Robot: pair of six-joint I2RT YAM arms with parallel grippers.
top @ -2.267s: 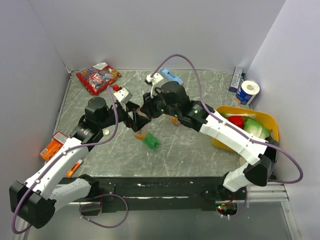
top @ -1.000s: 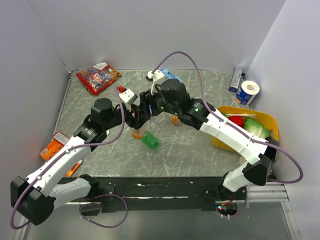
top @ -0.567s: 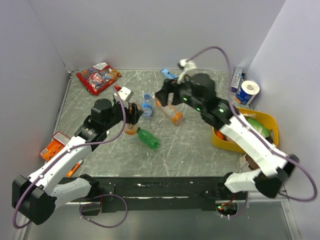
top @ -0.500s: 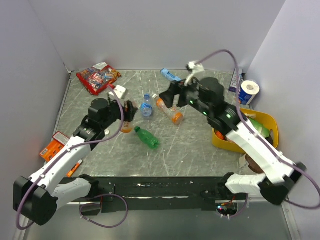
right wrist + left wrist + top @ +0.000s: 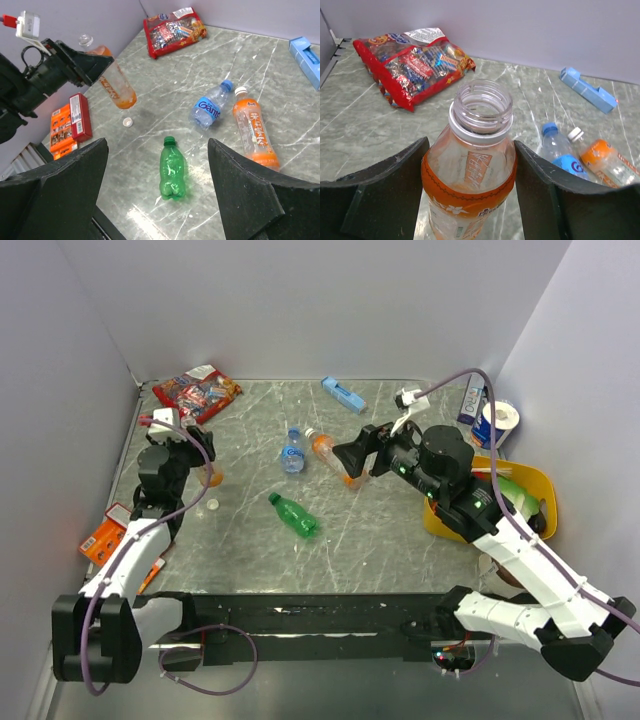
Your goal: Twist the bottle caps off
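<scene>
Marble table point(image 5: 400, 530); capless orange bottle point(image 5: 470, 170) clearest from left wrist

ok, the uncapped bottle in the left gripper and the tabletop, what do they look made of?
The uncapped bottle: clear glossy plastic, likely thin; its threaded neck and wall are see-through, with an orange printed label band. The tabletop: grey, white-veined, slight sheen; marble or a marble-print laminate, cannot tell which.
</scene>
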